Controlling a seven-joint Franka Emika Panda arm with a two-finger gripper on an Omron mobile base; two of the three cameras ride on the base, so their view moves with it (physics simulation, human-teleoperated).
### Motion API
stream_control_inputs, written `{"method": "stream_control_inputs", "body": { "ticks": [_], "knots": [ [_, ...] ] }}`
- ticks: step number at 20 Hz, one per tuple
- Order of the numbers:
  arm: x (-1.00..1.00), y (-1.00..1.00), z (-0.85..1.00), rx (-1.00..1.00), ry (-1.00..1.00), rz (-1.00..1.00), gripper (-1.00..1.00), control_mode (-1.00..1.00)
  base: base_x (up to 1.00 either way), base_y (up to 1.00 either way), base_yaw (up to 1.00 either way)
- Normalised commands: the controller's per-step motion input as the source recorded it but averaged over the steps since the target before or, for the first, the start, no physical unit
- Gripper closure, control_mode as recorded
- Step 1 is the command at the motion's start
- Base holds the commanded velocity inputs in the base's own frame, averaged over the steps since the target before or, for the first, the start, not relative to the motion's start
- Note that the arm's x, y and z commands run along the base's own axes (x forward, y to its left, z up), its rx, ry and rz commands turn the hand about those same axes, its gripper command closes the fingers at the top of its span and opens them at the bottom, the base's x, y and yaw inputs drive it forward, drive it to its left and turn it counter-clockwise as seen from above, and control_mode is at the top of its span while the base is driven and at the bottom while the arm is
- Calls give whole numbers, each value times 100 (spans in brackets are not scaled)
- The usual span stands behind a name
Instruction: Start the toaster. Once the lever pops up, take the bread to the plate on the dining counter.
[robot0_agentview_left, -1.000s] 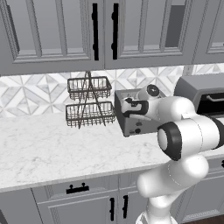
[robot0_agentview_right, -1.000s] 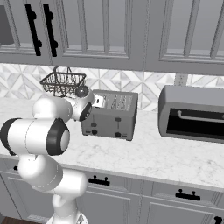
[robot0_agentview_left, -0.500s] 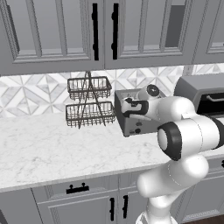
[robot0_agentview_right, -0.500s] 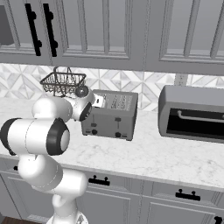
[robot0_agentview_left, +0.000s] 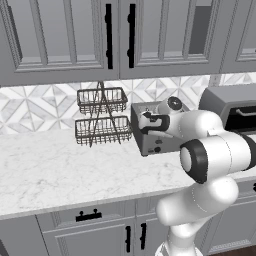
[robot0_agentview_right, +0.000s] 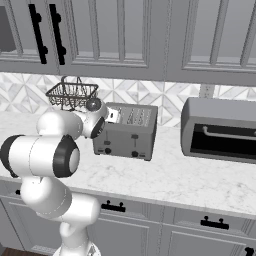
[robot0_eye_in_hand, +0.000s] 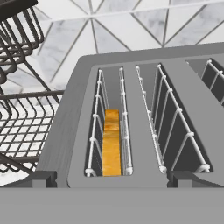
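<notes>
An orange-yellow slice of bread (robot0_eye_in_hand: 111, 146) sits low inside the left slot of the grey toaster (robot0_agentview_right: 126, 131), framed by the slot's white wire guides; the neighbouring slot to its right holds only wire guides. The toaster stands on the marble counter (robot0_agentview_left: 55, 172) against a patterned tile backsplash (robot0_agentview_left: 35, 105), small dark knobs (robot0_agentview_right: 134, 153) dotting its front face. The robot's gripper (robot0_eye_in_hand: 111, 177) hovers directly above the toaster's top, its jaws spread wide and released, the two dark fingertips (robot0_eye_in_hand: 41, 178) straddling the bread's slot without touching it. A two-tier dark wire basket rack (robot0_agentview_left: 101, 120) stands just left of the toaster, and a larger grey microwave (robot0_agentview_right: 220, 130) sits further right along the counter, beneath grey wall cabinets (robot0_agentview_left: 75, 35).
</notes>
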Motion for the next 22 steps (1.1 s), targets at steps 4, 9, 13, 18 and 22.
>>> {"method": "stream_control_inputs", "body": {
  "ticks": [4, 9, 13, 18, 22],
  "knots": [
    [0, 0, 0, 0, 0, 0, -100, -100, 0, 0, 0],
    [0, 0, 0, 0, 0, 0, -100, -100, 0, 0, 0],
    [0, 0, 0, 0, 0, 0, -100, -100, 0, 0, 0],
    [0, 0, 0, 0, 0, 0, -100, -100, 0, 0, 0],
    [0, 0, 0, 0, 0, 0, -100, -100, 0, 0, 0]
  ]
}}
